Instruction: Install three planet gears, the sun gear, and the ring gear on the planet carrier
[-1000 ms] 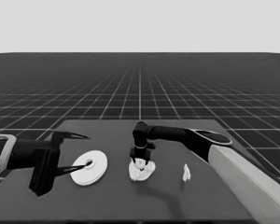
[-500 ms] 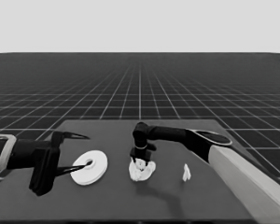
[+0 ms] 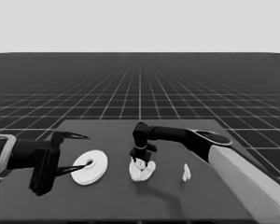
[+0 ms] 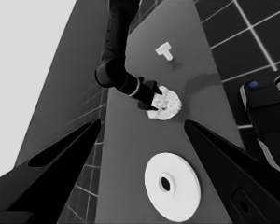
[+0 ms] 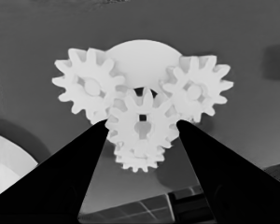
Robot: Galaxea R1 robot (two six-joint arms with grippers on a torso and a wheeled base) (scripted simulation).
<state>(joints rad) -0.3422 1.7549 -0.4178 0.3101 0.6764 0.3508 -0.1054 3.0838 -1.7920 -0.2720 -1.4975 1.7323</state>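
Four to count among the small gears in the right wrist view, all bunched on the smaller round part point(image 5: 143, 56) at mid-table: left gear point(image 5: 86, 86), right gear point(image 5: 196, 91), lower gear point(image 5: 136, 161) half hidden, and central gear point(image 5: 141, 123) sitting above the rest. Seen from the head view as one white cluster just below the right gripper point(image 3: 140, 161).

Pinching that central gear by its teeth, by the look of the right gripper point(image 5: 142, 122), one finger against each flank. Held from straight above, probably so as to keep the bore level over the middle hole and let the teeth slip between the three neighbours. Cannot tell whether already seated or a little high. Most likely the sun-gear step, then, with the planets apparently in place.

Parked over the table's point(image 3: 200, 200) left end: left gripper point(image 3: 84, 150), fingers spread wide. Beneath them, lying flat and not gripped, the larger round part point(image 3: 89, 167), well apart from the cluster and so clear of the work until needed as the cover. Off to the right of the cluster, alone, a thin white piece point(image 3: 186, 172).

Worth watching next: tooth clash on release, or dragging the central gear up with the fingers.
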